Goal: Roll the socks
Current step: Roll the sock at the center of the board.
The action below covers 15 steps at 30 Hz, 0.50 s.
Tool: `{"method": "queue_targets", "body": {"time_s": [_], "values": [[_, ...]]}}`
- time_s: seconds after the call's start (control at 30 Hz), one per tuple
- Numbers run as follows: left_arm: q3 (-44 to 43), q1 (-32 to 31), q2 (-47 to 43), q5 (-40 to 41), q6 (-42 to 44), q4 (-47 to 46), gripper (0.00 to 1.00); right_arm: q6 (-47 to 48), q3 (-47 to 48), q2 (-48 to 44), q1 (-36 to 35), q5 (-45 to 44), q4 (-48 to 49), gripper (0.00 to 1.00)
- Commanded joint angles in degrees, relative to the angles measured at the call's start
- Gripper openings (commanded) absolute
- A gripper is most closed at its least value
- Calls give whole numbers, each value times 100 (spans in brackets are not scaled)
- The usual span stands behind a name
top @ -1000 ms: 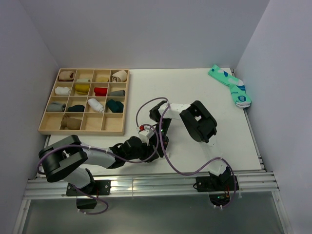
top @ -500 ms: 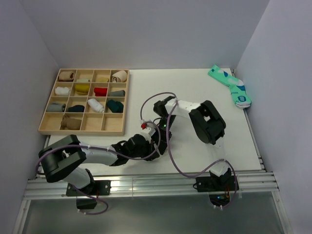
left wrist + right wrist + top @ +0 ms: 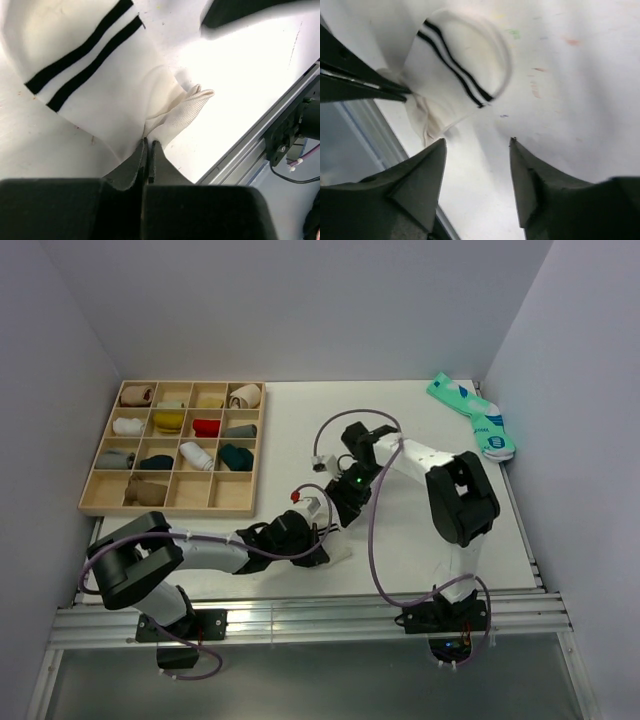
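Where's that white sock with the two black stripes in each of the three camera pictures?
Top external: the white sock lies low in the picture, just right of centre.
Left wrist: the white sock fills the upper left.
Right wrist: the white sock sits upper centre-left.
Shared landmark: the left gripper, pinching the sock's edge.

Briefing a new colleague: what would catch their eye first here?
The left end effector pinches a white sock with dark stripes at the front of the table, with the right end effector open close by. Teal socks lie at the far right corner. A wooden tray of rolled socks sits far left.
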State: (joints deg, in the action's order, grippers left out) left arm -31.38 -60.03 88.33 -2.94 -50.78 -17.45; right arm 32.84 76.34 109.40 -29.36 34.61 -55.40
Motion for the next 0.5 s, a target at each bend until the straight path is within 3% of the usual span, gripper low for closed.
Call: {"method": "queue_targets", "body": {"time_s": [0.0,0.1,0.27,0.47], "values": [[-158,-35,184,-171,-81,524,0,-243,-83,-551,281,-59,442,59],[-298,-35,263,-224,-133,672,0,-269,-215,-867,466,-104,600,52],[-694,26,395,-496,-300,1480,0,-103,-697,-1683,756,-86,933,30],[-844,412,518,-1741,-801,1965,0,723,-1768,-2835,897,1,1591,34]]}}
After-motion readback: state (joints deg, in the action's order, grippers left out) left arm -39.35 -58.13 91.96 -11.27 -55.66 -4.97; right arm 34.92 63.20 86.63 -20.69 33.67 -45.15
